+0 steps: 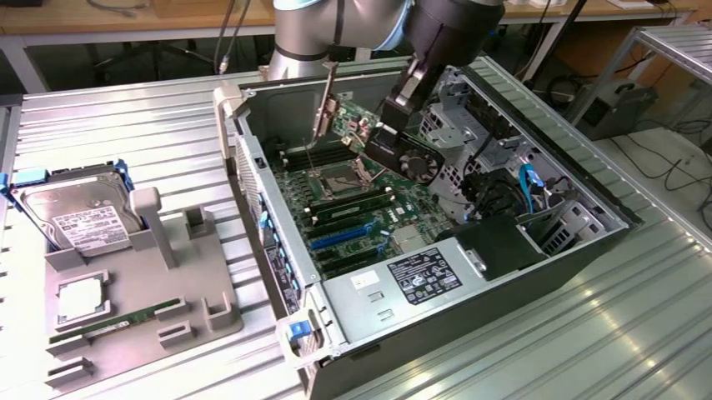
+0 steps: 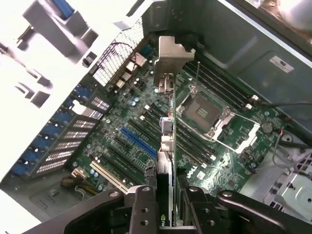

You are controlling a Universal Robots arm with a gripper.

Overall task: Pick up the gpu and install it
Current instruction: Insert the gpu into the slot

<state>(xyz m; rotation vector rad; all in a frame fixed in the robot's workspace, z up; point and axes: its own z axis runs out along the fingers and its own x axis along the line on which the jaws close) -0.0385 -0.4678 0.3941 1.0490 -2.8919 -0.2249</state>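
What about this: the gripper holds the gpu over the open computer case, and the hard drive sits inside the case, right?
Wrong on the hard drive. The gripper holds the gpu over the open computer case, but the exterior view shows the hard drive in the gray holder outside the case, on that view's left.

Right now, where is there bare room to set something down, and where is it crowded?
Bare table lies on the exterior view's right of the computer case, and behind the hard drive on the grey fixture. Crowded: inside the case, where the tool holds the gpu over the motherboard.
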